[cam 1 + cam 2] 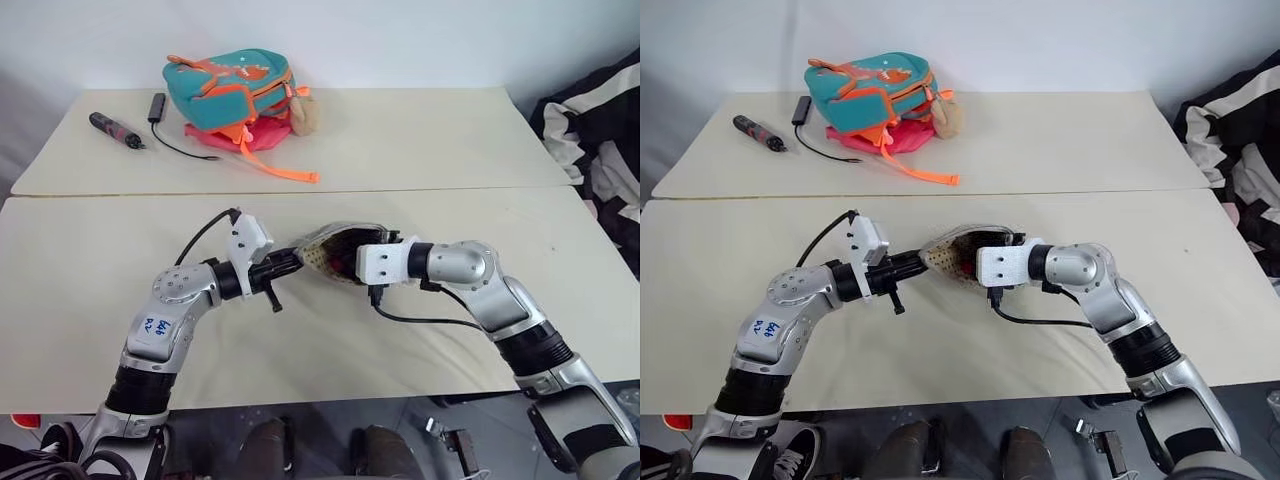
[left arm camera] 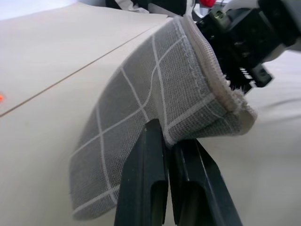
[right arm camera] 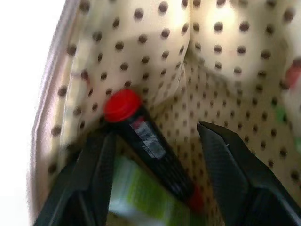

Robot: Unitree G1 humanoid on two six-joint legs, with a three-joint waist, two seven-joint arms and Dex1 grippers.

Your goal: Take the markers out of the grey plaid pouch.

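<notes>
Right wrist view looks into the grey plaid pouch (image 1: 335,252), held lengthwise between both arms above the near table (image 1: 80,300); inside lie a red-capped dark marker (image 3: 146,141) and a green marker (image 3: 141,195). Left gripper (image 2: 167,150) pinches the pouch's edge; right gripper (image 3: 155,150) reaches in, fingers spread.

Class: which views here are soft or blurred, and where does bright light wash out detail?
Right wrist view: the red-capped marker and dotted lining look soft, and the frame's left edge is blown out white. Left wrist view: the grey plaid pouch is crisp. Eye views: even light, faint shadows.
</notes>
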